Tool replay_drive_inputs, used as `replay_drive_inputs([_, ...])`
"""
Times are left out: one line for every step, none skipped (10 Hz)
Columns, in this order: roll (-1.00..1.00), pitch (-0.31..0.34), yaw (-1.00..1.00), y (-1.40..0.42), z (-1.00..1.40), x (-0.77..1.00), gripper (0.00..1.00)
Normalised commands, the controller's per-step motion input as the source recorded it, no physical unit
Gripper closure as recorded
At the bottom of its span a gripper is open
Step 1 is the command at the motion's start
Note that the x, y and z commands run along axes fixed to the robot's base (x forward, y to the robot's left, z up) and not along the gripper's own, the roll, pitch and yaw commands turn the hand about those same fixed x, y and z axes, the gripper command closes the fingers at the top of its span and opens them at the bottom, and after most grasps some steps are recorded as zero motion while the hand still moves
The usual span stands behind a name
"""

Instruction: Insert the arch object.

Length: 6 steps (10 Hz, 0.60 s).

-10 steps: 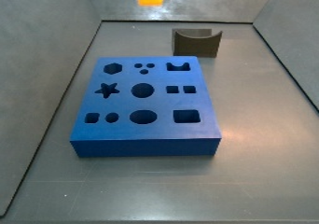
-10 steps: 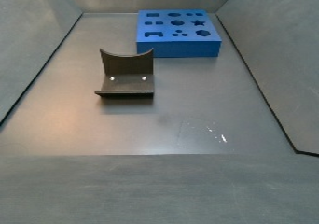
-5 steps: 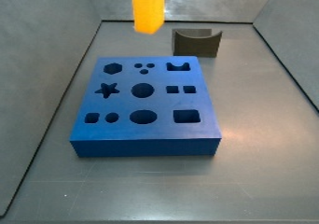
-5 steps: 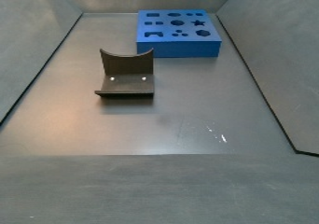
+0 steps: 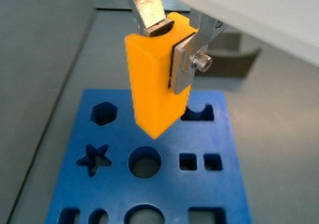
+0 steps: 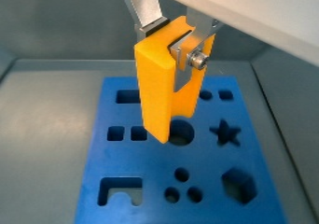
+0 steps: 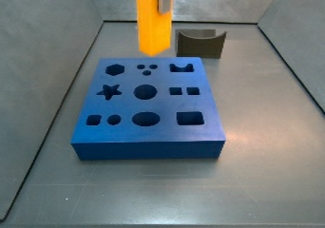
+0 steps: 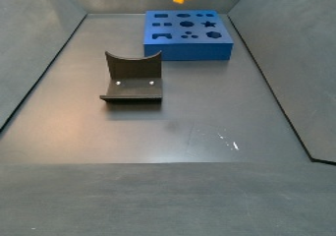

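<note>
Blue board (image 7: 150,142): all shaped holes unfilled
Arch object (image 7: 152,23): smooth bright orange block, upright, top centre of frame, above board's far edge
Gripper (image 5: 173,43): clenched on arch object's top

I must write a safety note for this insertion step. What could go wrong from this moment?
1. The arch object, clamped in the end effector, hangs above the blue board; lowered off-centre, it could jam on a hole edge.
2. The fingers grip only its upper part, so contact might tilt it.
</note>
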Motion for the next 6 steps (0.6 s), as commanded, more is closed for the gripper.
replay_drive_inputs([0.04,0.000,-0.89,0.16,-0.27,0.20,1.00])
replay_drive_inputs([0.03,0.000,-0.83,0.21,-0.20,0.27,1.00])
replay_drive_inputs([0.03,0.000,-0.79,0.24,-0.17,0.32,1.00])
replay_drive_inputs([0.02,0.000,-0.79,0.24,-0.16,0.33,1.00])
replay_drive_inputs([0.02,0.000,-0.79,0.24,-0.16,0.33,1.00])
replay_drive_inputs([0.00,0.000,-0.81,0.23,-0.12,0.34,1.00])
